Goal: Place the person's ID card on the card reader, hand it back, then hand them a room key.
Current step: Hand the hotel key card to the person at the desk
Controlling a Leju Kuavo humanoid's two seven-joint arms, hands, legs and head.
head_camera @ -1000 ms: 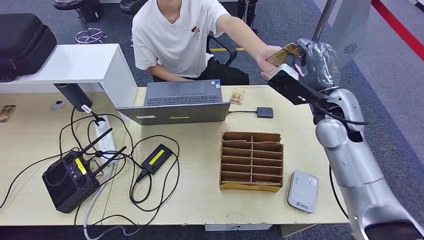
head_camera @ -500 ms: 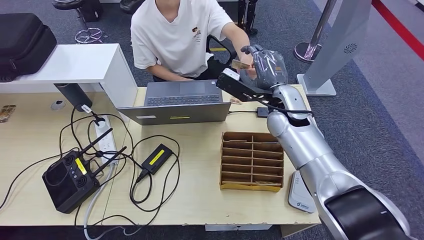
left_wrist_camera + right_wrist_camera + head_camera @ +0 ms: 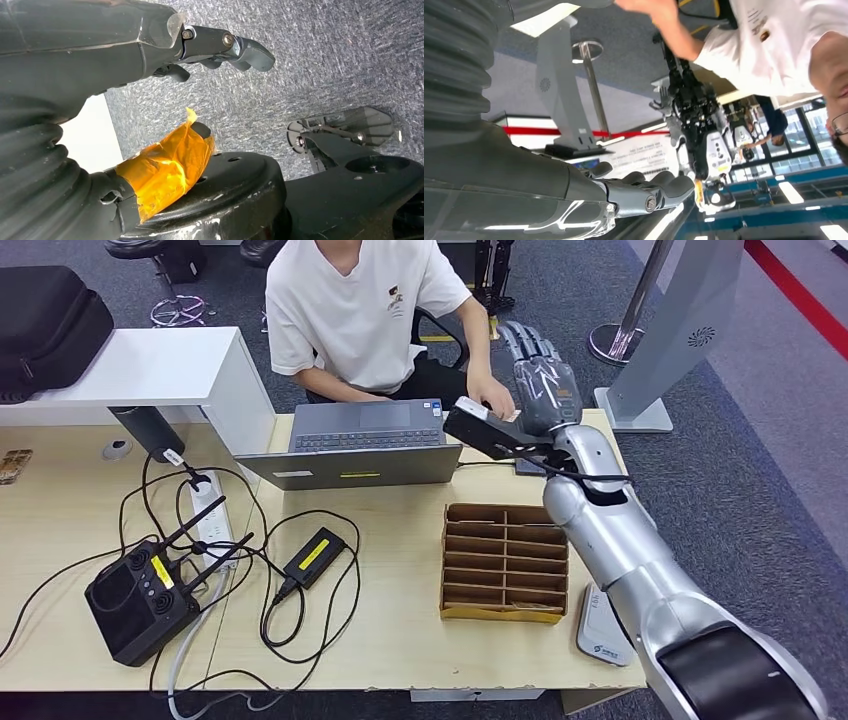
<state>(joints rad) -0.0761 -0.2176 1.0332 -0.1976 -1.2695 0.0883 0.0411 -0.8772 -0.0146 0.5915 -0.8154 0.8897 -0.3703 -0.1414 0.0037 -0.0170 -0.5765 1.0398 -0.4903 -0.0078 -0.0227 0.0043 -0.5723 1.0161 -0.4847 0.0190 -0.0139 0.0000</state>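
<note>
Desk (image 3: 60,510), one laptop (image 3: 360,445), one robot hand (image 3: 540,380)

Right arm (image 3: 620,550): silver shell segments, black joint cap, thin black cable at the wrist. Right hand (image 3: 540,375): grey, clear film over its back, dark fingers (image 3: 659,187) with visible screws. Left hand (image 3: 150,45): dark grey, ribbed cover, thumb wrapped in orange tape (image 3: 165,170).

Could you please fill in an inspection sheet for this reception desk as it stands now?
Surface: wooden desk, crowded at the left.
Job's things: card reader at the near right edge, partly behind the right arm; cardboard divider tray beside it.
Clutter: laptop, black controller.
Hands: right hand raised, holding nothing; left hand holding nothing.
Cables: black cables looped near the power strip.
Surroundings: seated person, grey carpet.
</note>
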